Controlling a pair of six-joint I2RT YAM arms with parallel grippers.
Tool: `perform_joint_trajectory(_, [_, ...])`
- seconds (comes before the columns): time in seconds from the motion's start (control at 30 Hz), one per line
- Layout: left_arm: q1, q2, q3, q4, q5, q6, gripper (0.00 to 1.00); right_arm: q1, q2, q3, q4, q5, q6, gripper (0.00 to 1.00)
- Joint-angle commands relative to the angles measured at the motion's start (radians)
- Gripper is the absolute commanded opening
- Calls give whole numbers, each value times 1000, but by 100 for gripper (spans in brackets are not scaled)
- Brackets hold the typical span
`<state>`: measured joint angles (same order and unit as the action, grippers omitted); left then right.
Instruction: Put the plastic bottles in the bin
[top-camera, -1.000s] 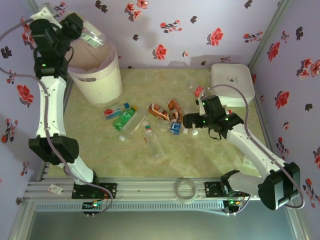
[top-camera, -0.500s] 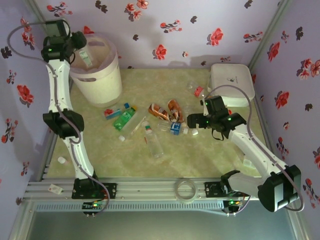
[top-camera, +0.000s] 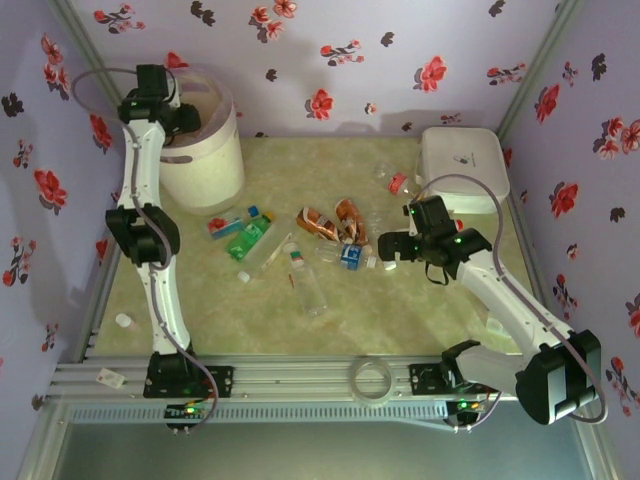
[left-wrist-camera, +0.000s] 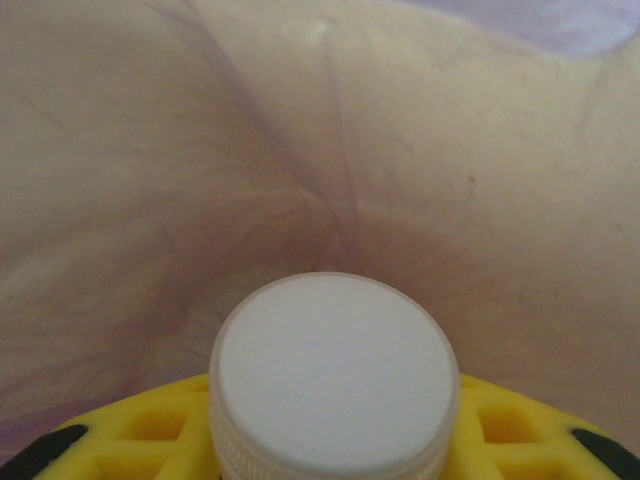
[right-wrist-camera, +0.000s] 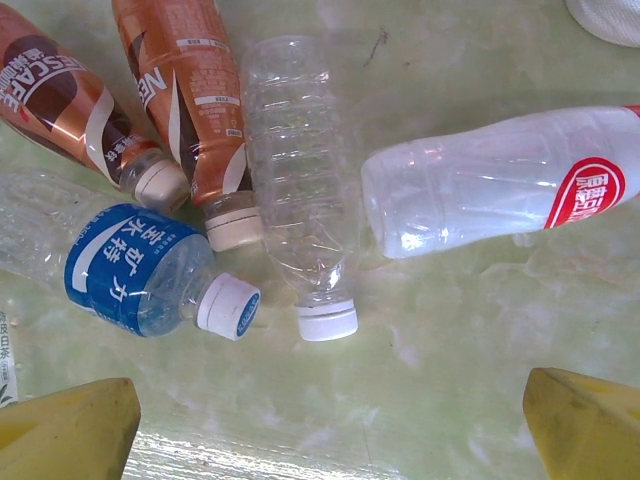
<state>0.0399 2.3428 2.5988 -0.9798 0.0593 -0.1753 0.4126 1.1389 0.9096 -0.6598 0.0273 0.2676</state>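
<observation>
Left end effector (left-wrist-camera: 335, 450): clamped on a white-capped bottle (left-wrist-camera: 333, 370), held down inside the bin (top-camera: 218, 160), not yet let go.
Right end effector (right-wrist-camera: 330, 430): fingers wide apart, empty, hovering well apart from the bin, above loose bottles (right-wrist-camera: 300, 180) on the table (right-wrist-camera: 450, 340).
Progress, as judged: early. One bottle was about delivered. Roughly ten lay outside the bin, among them two brown bottles (top-camera: 330, 220) and a green bottle (top-camera: 245, 240). The bin's other contents could not be told.

light: I read even, soft, from above | shadows: faint, soft-edged | glare: 1 pale streak on table (right-wrist-camera: 230, 455), right wrist | blur: left wrist soft, cap (left-wrist-camera: 333, 375) hazy
</observation>
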Motion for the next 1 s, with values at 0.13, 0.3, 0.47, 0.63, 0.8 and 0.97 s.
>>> perform_joint_trajectory(0.13, [-17, 41, -6, -52, -24, 49, 0, -26, -4, -10, -21, 25, 38, 99])
perform_joint_trajectory(0.3, [-18, 48, -55, -48, -24, 71, 2, -41, -23, -26, -11, 28, 54, 99])
perform_joint_trajectory(0.47, [-18, 64, -61, -55, -23, 74, 19, -76, -57, -44, -5, 25, 87, 99])
perform_joint_trajectory(0.63, [-18, 66, -68, -58, -23, 80, 23, -146, -113, -71, 4, 25, 132, 99])
perform_joint_trajectory(0.8, [-18, 67, -78, -59, -24, 78, 47, -230, -122, -95, 8, -34, 184, 99])
perform_joint_trajectory(0.97, [-18, 61, -78, -59, -21, 75, 65, -236, -96, -81, -7, -55, 165, 99])
